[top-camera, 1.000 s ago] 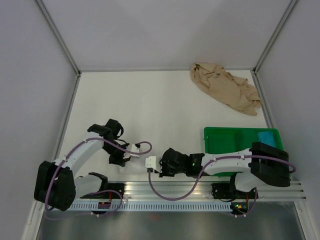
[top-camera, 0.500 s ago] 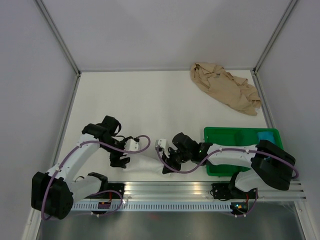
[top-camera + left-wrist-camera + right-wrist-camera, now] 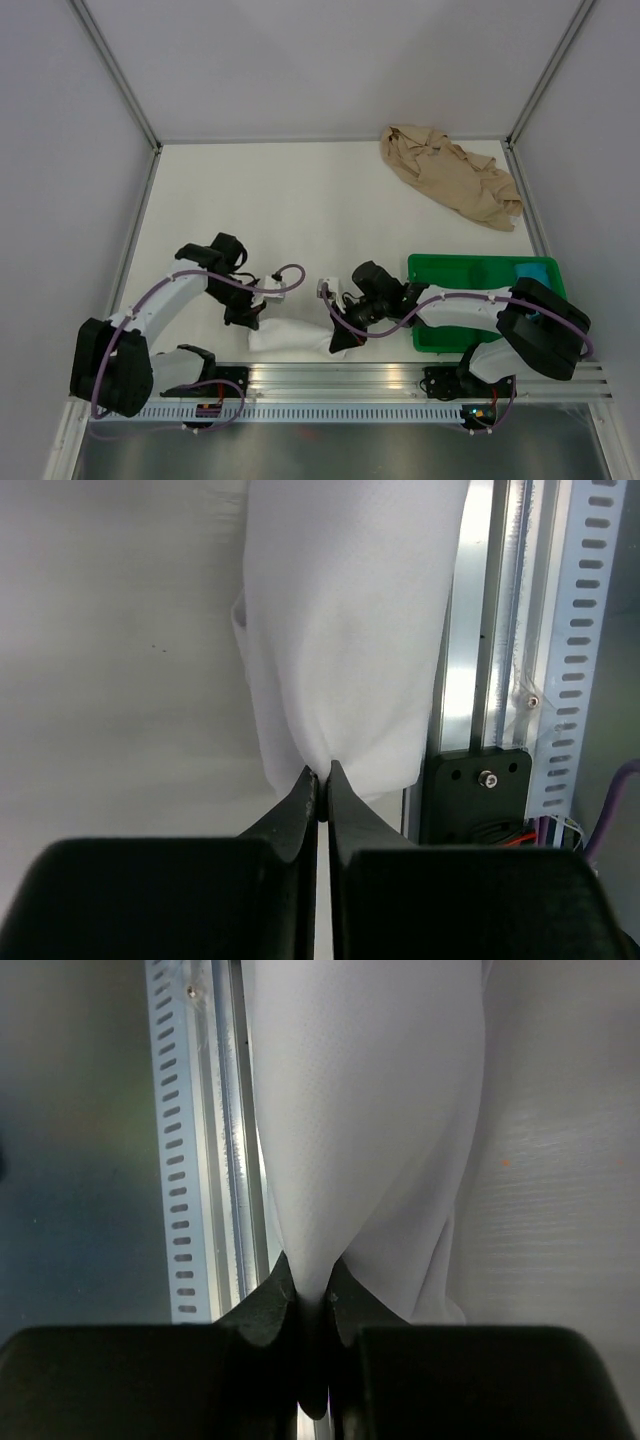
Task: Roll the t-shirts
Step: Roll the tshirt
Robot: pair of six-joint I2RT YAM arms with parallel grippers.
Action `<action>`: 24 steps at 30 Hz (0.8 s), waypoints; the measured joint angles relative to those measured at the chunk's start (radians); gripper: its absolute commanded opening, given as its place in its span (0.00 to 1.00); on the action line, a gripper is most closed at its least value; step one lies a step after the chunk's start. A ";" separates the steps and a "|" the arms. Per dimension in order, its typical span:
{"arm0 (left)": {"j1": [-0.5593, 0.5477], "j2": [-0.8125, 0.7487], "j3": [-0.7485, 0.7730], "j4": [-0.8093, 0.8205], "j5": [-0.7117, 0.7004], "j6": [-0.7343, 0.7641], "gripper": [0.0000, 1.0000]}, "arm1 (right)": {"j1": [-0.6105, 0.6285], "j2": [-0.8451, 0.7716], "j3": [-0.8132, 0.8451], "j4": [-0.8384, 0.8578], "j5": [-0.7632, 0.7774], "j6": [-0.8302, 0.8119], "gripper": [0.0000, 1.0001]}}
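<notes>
A white t-shirt (image 3: pixel 290 338) lies bunched along the table's near edge, stretched between both grippers. My left gripper (image 3: pixel 248 318) is shut on its left end; in the left wrist view the fingertips (image 3: pixel 319 778) pinch the white t-shirt (image 3: pixel 345 630). My right gripper (image 3: pixel 340 338) is shut on the right end, and in the right wrist view a fold of white t-shirt (image 3: pixel 365 1110) sits between the fingers (image 3: pixel 312 1290). A tan-beige t-shirt (image 3: pixel 452 177) lies crumpled at the far right corner.
A green tray (image 3: pixel 470 280) holding a blue object (image 3: pixel 532 272) stands at the right, beside the right arm. The slotted aluminium rail (image 3: pixel 350 380) runs along the near edge just below the white shirt. Grey walls enclose the table.
The white shirt has come into view between the grippers at the near edge. The left gripper shut on its left end; the right gripper moved right and back from the rail.
</notes>
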 measured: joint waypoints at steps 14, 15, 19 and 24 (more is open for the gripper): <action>0.086 0.196 0.035 0.031 0.003 0.027 0.02 | -0.026 -0.227 -0.142 0.127 0.160 0.107 0.62; 0.086 0.203 0.036 0.032 0.003 0.027 0.02 | -0.025 -0.243 -0.149 0.142 0.172 0.119 0.62; 0.086 0.229 0.038 0.037 0.005 0.027 0.02 | -0.014 -0.260 -0.196 0.224 0.228 0.180 0.63; 0.086 0.230 0.039 0.040 0.005 0.026 0.02 | 0.055 -0.225 -0.229 0.291 0.314 0.238 0.13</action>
